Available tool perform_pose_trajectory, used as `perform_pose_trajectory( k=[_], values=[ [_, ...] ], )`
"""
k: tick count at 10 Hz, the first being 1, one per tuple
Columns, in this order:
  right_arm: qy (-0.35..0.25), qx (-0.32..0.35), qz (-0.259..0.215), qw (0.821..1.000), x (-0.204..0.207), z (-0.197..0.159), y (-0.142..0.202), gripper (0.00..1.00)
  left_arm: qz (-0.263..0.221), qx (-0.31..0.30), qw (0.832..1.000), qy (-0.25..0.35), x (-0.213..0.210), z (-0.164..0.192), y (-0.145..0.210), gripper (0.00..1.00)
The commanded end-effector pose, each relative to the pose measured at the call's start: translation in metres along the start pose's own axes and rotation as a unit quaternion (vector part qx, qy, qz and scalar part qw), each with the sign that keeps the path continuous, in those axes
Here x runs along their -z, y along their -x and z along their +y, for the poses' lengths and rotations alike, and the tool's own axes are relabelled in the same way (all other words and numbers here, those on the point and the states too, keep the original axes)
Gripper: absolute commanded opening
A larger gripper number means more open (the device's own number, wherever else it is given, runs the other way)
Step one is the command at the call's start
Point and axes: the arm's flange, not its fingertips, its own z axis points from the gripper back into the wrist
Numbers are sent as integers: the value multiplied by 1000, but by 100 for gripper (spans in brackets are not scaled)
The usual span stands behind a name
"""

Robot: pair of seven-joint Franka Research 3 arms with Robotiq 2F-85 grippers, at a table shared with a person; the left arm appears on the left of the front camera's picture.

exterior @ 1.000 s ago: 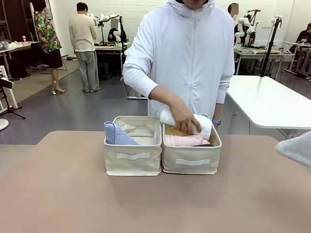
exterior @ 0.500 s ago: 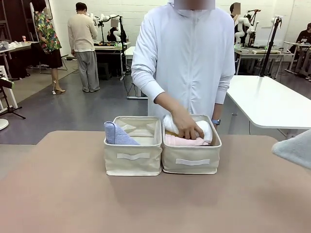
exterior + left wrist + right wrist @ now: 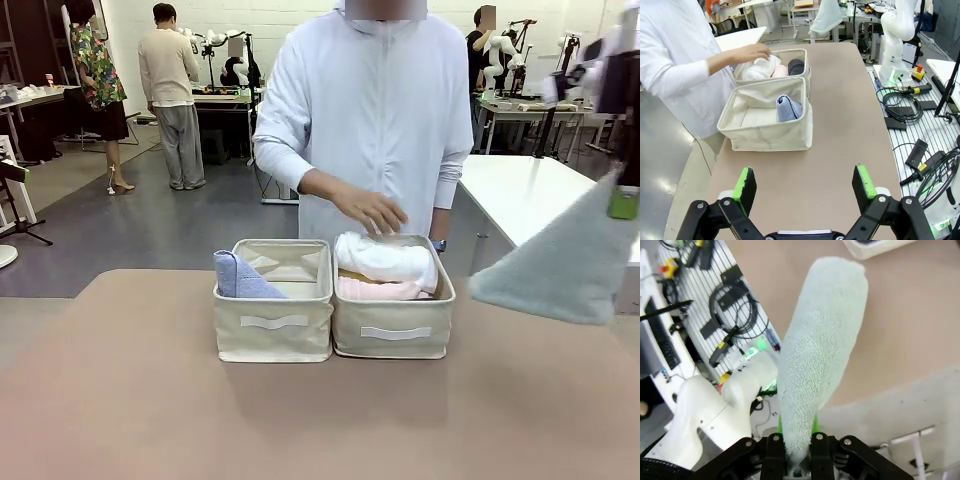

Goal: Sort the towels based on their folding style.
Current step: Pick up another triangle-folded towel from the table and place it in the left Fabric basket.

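Cone joins cone
My right gripper (image 3: pixel 797 432) pinches the sage-green towel (image 3: pixel 820 350), meant for the bin (image 3: pixel 274 335) with the lavender towel (image 3: pixel 240 277); left gripper (image 3: pixel 805 187) spread, empty

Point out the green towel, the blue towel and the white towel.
green towel (image 3: pixel 565 268), front view, middle of the cloth
blue towel (image 3: pixel 240 278), front view, its rounded top
white towel (image 3: pixel 385 259), front view, middle of the roll
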Motion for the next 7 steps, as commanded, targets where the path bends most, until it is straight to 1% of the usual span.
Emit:
perform_pose_trajectory(
  k=[1,2,7],
  values=[
    [-1,-7,30,1000,-6,-12,-16,18,-5,4,1000,-7,-2,1,0,100],
    [0,0,0,1000,0,0,0,18,-5,4,1000,-7,-2,1,0,100],
    [0,0,0,1000,0,0,0,18,-5,4,1000,-7,-2,1,0,100]
  ],
)
